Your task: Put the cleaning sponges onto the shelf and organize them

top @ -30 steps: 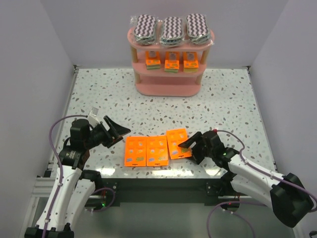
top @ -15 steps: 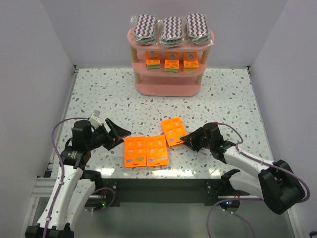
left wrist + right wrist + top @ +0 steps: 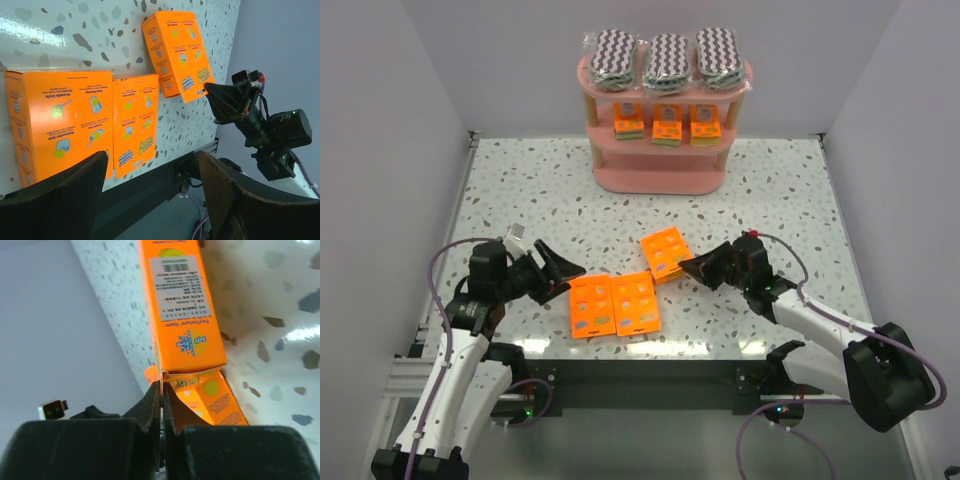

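Since a second ago, the rightmost orange packet [image 3: 664,253] has been drawn out of the row of three and carried a little way toward the shelf, and the right gripper [image 3: 692,268] has been closed upon it. The packet is pinched at the thin flap of its near end, the jaws pressed almost together on the cardboard, and it extends ahead of the fingertips with its printed face turned up. An edge grip of this kind is judged to be chosen because the flat box offers no other purchase while lying on the surface. To the left of that gripper, the two orange packets [image 3: 613,304] are left lying flat and side by side, touching or nearly so. Just to the left of them the left gripper [image 3: 560,272] is held with its jaws spread wide and nothing between them, aimed at the nearer packet as though readied for a later pick. Far ahead of both grippers stands the pink shelf [image 3: 660,180], its top board already filled by three zigzag packs [image 3: 667,58] and its middle board by three small orange packets [image 3: 667,124]; the bottom board is seen bare, so it is judged the place meant for the larger packets. Everything is set on a white speckled table [image 3: 770,190], glossy enough to show glare, enclosed by plain pale walls [image 3: 380,120].
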### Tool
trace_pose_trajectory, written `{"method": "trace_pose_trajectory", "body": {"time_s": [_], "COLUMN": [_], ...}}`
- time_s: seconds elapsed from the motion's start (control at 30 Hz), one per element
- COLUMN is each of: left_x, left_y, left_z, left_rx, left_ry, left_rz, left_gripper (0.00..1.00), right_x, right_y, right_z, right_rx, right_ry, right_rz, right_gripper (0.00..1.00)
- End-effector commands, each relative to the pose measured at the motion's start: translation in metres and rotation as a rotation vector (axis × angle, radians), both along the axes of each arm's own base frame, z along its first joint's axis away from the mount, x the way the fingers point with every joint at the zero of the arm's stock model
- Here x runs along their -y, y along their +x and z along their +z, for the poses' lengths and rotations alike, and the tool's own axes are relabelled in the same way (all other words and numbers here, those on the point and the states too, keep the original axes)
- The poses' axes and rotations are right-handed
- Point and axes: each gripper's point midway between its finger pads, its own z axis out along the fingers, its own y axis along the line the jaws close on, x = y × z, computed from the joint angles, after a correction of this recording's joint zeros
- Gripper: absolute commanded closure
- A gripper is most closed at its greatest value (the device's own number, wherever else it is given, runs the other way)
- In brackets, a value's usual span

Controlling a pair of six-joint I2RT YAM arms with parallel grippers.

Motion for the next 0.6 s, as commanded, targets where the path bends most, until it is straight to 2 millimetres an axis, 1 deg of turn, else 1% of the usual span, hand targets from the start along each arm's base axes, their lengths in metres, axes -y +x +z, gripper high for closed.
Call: {"method": "trace_pose_trajectory", "body": {"time_s": [0.0, 0.07, 0.1, 0.13, 0.17, 0.2, 0.27, 0.3, 0.37, 0.4, 0.47, 0.5, 0.53, 0.57], "left_x": [0.001, 0.001, 0.001, 0.001, 0.001, 0.001, 0.001, 0.001, 0.001, 0.001, 0.0, 0.0, 0.0, 0.0], "left_y": [0.003, 0.003, 0.004, 0.004, 0.004, 0.005, 0.006, 0.006, 0.008, 0.008, 0.01, 0.01, 0.011, 0.013], "left_z": [0.012, 0.011, 0.011, 0.012, 0.012, 0.013, 0.014, 0.014, 0.014, 0.015, 0.015, 0.015, 0.015, 0.016], "left_rx": [0.047, 0.044, 0.043, 0.045, 0.044, 0.044, 0.046, 0.046, 0.044, 0.044, 0.043, 0.043, 0.042, 0.046], "left_ry": [-0.001, 0.001, 0.001, 0.002, 0.002, 0.002, 0.003, 0.006, 0.009, 0.01, 0.014, 0.013, 0.016, 0.014], "left_rz": [-0.022, -0.023, -0.023, -0.024, -0.024, -0.022, -0.021, -0.021, -0.019, -0.018, -0.017, -0.016, -0.014, -0.014], "left_gripper": [0.21, 0.21, 0.21, 0.21, 0.21, 0.21, 0.22, 0.22, 0.22, 0.22, 0.22, 0.22, 0.22, 0.22], "right_x": [-0.008, -0.007, -0.003, -0.002, -0.001, 0.004, 0.005, 0.006, 0.007, 0.009, 0.012, 0.015, 0.017, 0.019], "right_y": [0.028, 0.034, 0.043, 0.046, 0.051, 0.061, 0.07, 0.08, 0.088, 0.098, 0.108, 0.116, 0.124, 0.129], "right_z": [0.068, 0.082, 0.094, 0.1, 0.099, 0.11, 0.117, 0.122, 0.129, 0.132, 0.133, 0.141, 0.133, 0.133], "right_rx": [0.189, 0.226, 0.255, 0.27, 0.268, 0.299, 0.31, 0.323, 0.34, 0.347, 0.354, 0.378, 0.362, 0.363], "right_ry": [0.116, 0.136, 0.147, 0.157, 0.158, 0.173, 0.19, 0.197, 0.213, 0.214, 0.208, 0.21, 0.204, 0.207], "right_rz": [-0.011, -0.013, -0.029, -0.03, -0.032, -0.05, -0.043, -0.05, -0.049, -0.061, -0.069, -0.079, -0.086, -0.092], "right_gripper": [1.0, 1.0, 1.0, 1.0, 1.0, 1.0, 1.0, 1.0, 1.0, 1.0, 1.0, 1.0, 1.0, 1.0]}}
